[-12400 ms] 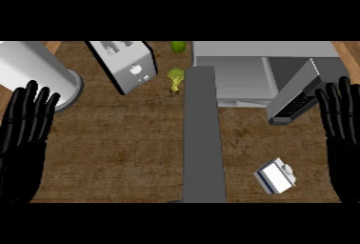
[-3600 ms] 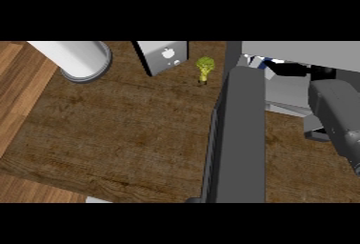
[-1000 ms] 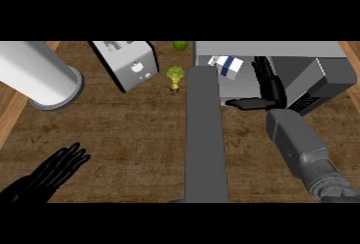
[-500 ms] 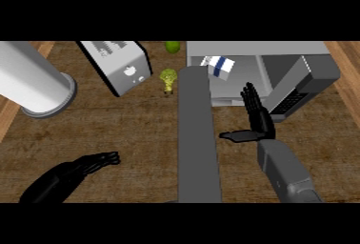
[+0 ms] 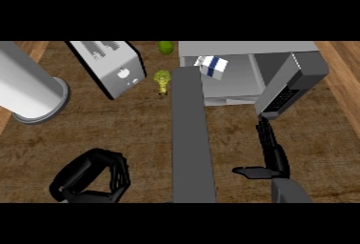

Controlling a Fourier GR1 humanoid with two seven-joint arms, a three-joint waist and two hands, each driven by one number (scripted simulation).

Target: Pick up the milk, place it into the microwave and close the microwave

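White and blue, the milk (image 5: 212,66) already sits inside the microwave (image 5: 243,71), near its left wall, so only the closing is left. The right hand (image 5: 271,155) holds straight fingers just below the microwave's control panel, touching nothing I can make out; next the left hand should press the door shut. The left hand (image 5: 95,174) hangs curled and empty over the table (image 5: 141,124).

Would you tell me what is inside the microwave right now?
The milk carton sits inside the microwave, near its left wall, with the door open. The long grey bar covers the cavity's lower left corner.

Milk (image 5: 212,66) tilted inside microwave (image 5: 239,50); door (image 5: 287,86) open.
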